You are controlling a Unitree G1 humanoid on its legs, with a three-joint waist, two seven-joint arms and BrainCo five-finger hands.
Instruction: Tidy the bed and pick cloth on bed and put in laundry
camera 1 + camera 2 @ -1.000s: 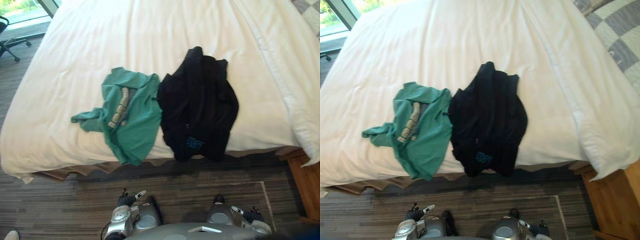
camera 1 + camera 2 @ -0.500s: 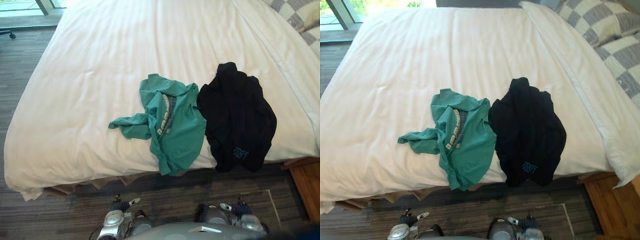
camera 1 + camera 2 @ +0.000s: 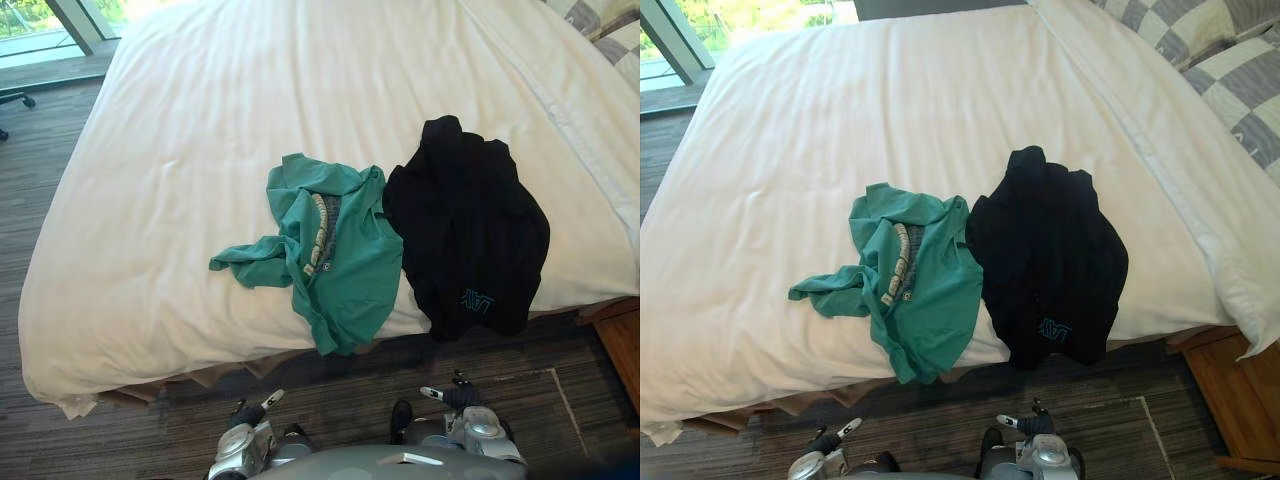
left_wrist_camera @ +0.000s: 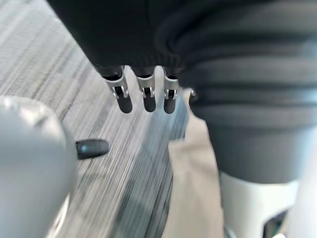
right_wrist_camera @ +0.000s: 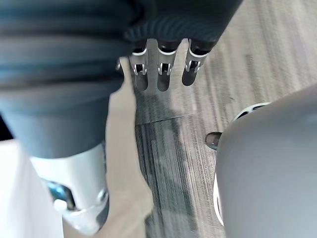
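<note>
A crumpled green T-shirt [image 3: 340,255] lies on the white bed [image 3: 200,150] near its front edge, one sleeve stretched to the left. Touching its right side is a black garment [image 3: 468,235] with a small blue print. The lower ends of both droop over the bed's front edge. My left hand [image 3: 250,412] and right hand [image 3: 447,395] hang low over the carpet in front of the bed, well short of the clothes. In the wrist views the left hand's fingers [image 4: 144,96] and the right hand's fingers [image 5: 163,74] are straight and hold nothing.
Checked pillows [image 3: 1200,35] lie at the bed's far right. A wooden piece of furniture [image 3: 1240,400] stands at the bed's right front corner. A window [image 3: 670,40] and a chair's foot [image 3: 10,100] are off the far left. Striped carpet [image 3: 150,420] runs along the bed's front.
The whole picture has shifted, so the camera moved. The clothes keep their places on the bed. Both hands stay low and open.
</note>
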